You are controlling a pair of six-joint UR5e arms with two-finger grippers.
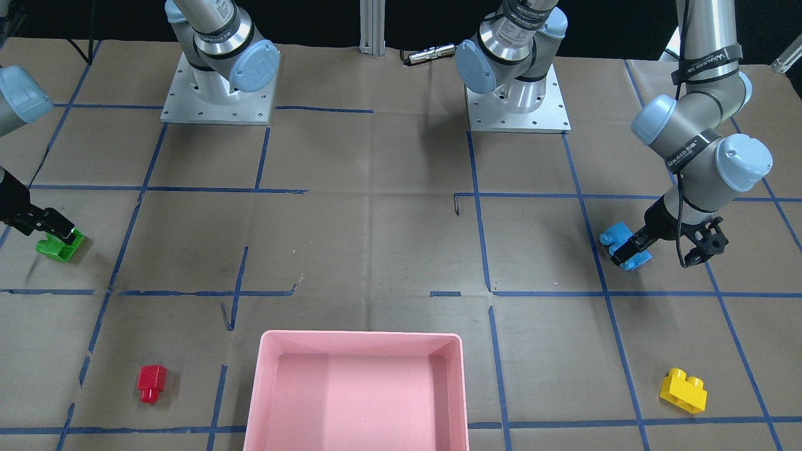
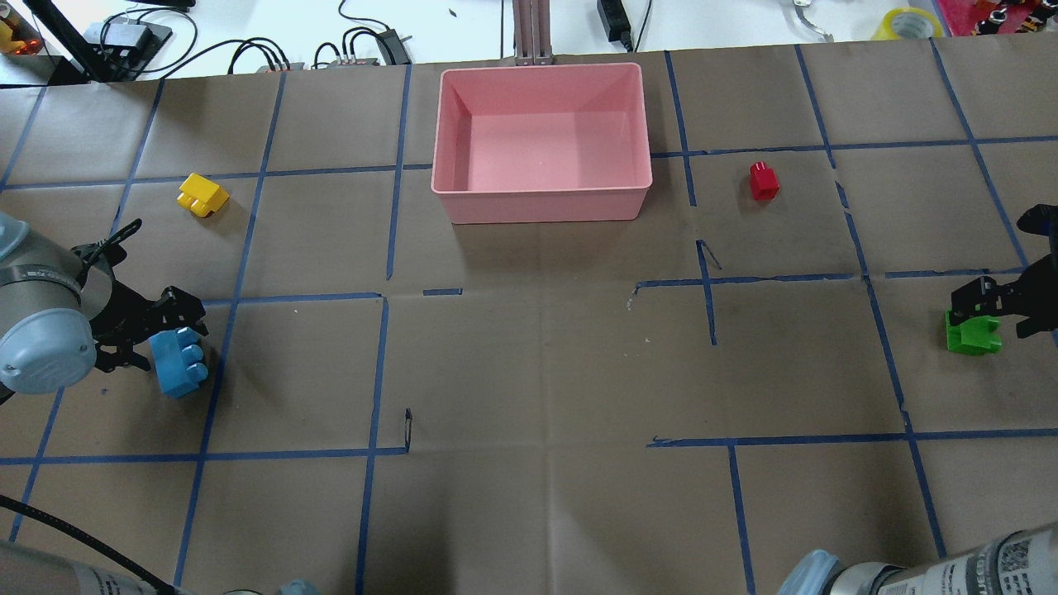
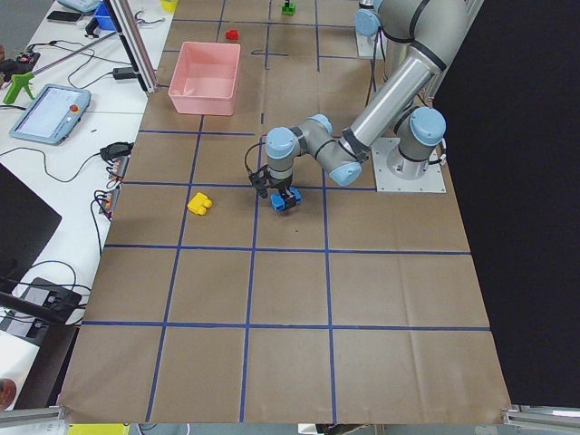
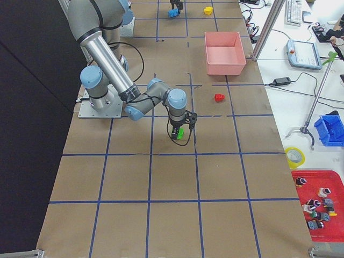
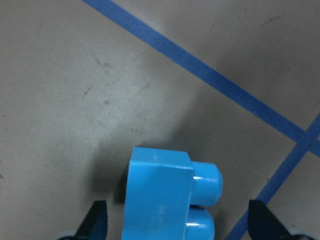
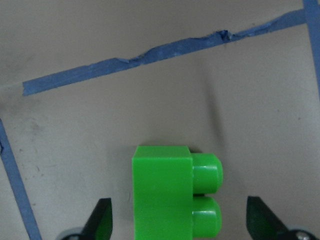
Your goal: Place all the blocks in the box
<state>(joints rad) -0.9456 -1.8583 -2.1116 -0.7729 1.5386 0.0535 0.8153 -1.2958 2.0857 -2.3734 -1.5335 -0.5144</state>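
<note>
The light-blue block [image 2: 178, 364] lies on its side on the table at my left, between the open fingers of my left gripper [image 2: 165, 326]; the left wrist view shows the block [image 5: 160, 195] with a gap to each fingertip [image 5: 97, 222]. The green block [image 2: 974, 335] lies at my right between the open fingers of my right gripper [image 2: 979, 307]; the right wrist view shows that block [image 6: 165, 195] apart from both fingertips [image 6: 102, 220]. The yellow block [image 2: 202, 195] and the red block [image 2: 764, 181] lie loose on the table. The pink box [image 2: 541, 207] is empty.
Brown paper with blue tape lines covers the table. The two arm bases [image 1: 217, 94] stand on the robot's side. Cables and devices lie beyond the table's far edge [image 2: 248, 49], behind the box.
</note>
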